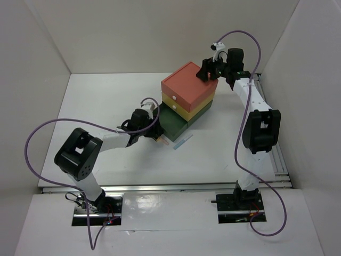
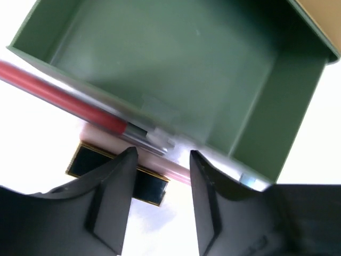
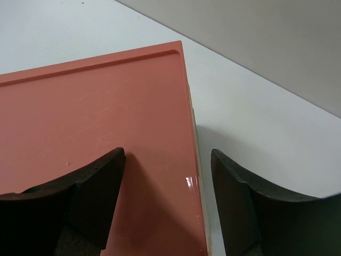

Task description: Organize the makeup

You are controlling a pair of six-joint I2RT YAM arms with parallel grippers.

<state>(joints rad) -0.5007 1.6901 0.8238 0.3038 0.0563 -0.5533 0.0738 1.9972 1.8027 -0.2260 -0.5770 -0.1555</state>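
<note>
My left hand [image 2: 162, 154] reaches toward the middle of the tabletop [image 1: 106, 96], its two fingers apart with nothing clamped between them. Just past the fingertips, my wrist view shows a red stick [image 2: 64, 96] with a silvery end. It lies slantwise along the near wall of the green drawer [image 2: 298, 106], though I cannot tell whether it rests on the rim or just in front. A black oblong compact [image 2: 88, 160] with a gold edge lies on the tabletop, partly under my left finger. What I see of the drawer's inside is bare green.

From above, that drawer sticks out from the bottom of the drawer box [image 1: 186, 106]. A pale bluish strip [image 1: 182, 142] lies on the tabletop just beside the drawer's front corner.

My right hand [image 3: 168, 153] hangs over the far right corner of the box, fingers spread. One finger is over the coral top [image 3: 80, 106] and the other beyond its edge.
</note>
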